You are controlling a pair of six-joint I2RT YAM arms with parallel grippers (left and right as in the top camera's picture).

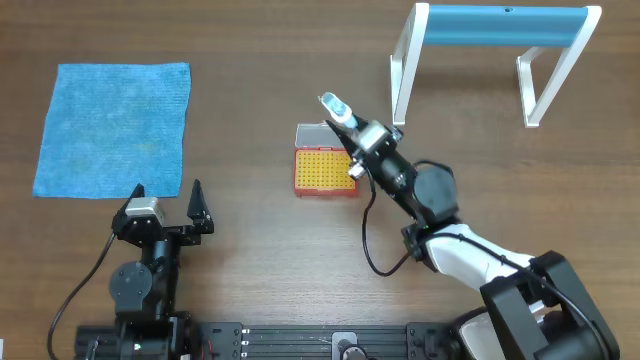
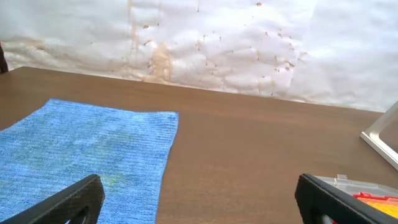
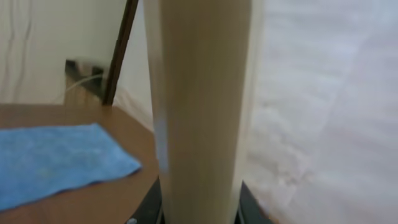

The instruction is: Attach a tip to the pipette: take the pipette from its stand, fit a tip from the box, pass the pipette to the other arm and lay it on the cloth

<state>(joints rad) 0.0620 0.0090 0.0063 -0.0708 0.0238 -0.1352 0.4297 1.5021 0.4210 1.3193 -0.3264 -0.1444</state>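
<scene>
Pipette [image 1: 335, 106], gripped by the right end effector [image 1: 352, 128], is hanging near the tip box [image 1: 322, 172]; align it, then press straight down onto one tip. Left end effector [image 1: 167, 190] is gaping empty.

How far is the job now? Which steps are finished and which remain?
Done: the pipette is off the stand, held shut in the right gripper. In hand: it hangs near the tip box; whether a tip is fitted cannot be seen. Left: passing it to the open left gripper and laying it on the cloth.
</scene>
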